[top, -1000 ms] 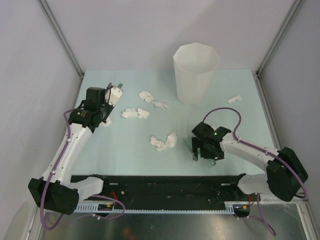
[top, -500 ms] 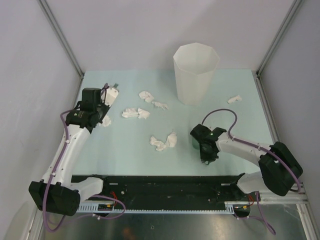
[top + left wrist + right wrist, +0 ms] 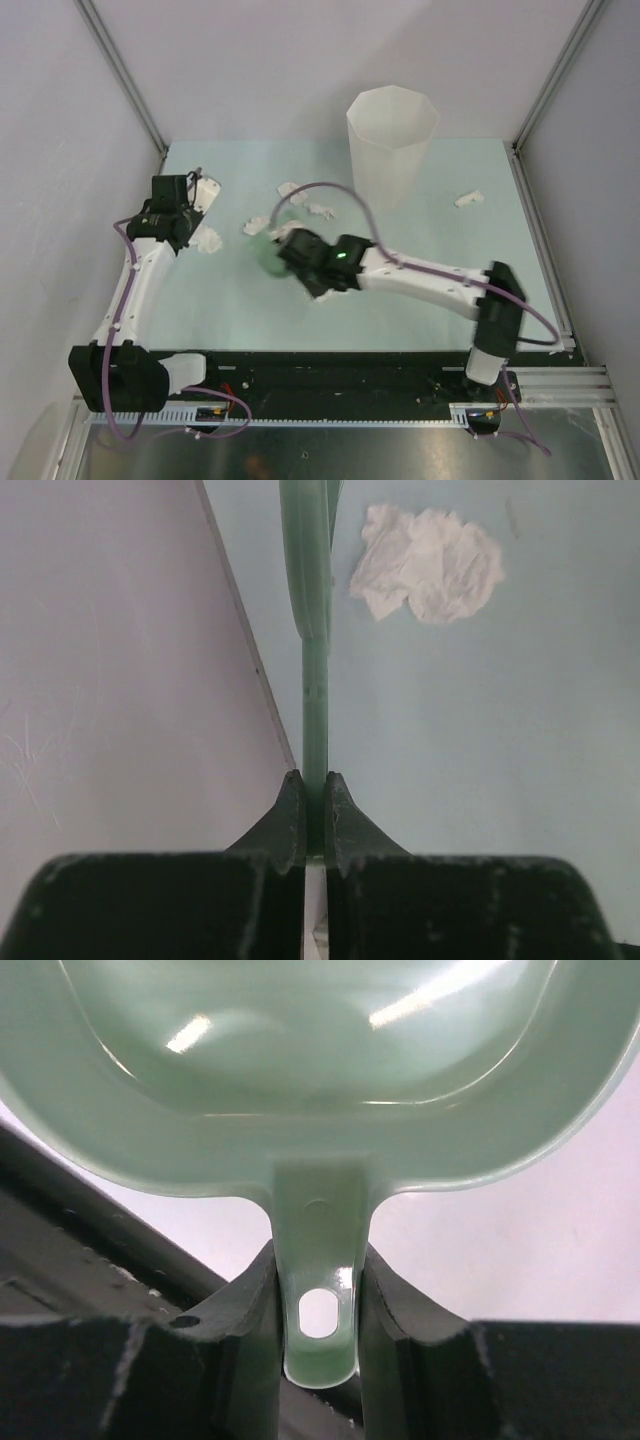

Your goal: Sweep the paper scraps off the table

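Note:
My right gripper (image 3: 297, 257) (image 3: 318, 1260) is shut on the handle of a pale green dustpan (image 3: 266, 250) (image 3: 310, 1060), held over the left-centre of the table (image 3: 220, 295). Its pan fills the top of the right wrist view. My left gripper (image 3: 190, 198) (image 3: 314, 780) is shut on a thin green tool handle (image 3: 312, 630) whose white end (image 3: 208, 187) points toward the back right. Paper scraps lie at the left (image 3: 208, 240) (image 3: 430, 565), beside the dustpan (image 3: 255, 226), behind it (image 3: 291, 189) (image 3: 322, 210), and at the far right (image 3: 467, 199).
A tall white faceted bin (image 3: 392, 145) stands at the back centre. Grey walls with metal rails close in the table on the left, back and right. The right arm's link (image 3: 420, 282) stretches across the table's middle. A black rail (image 3: 330, 370) runs along the near edge.
The right gripper closed on the dustpan handle and swung far left across the table with it, covering the middle scraps. The left gripper shifted left toward the wall.

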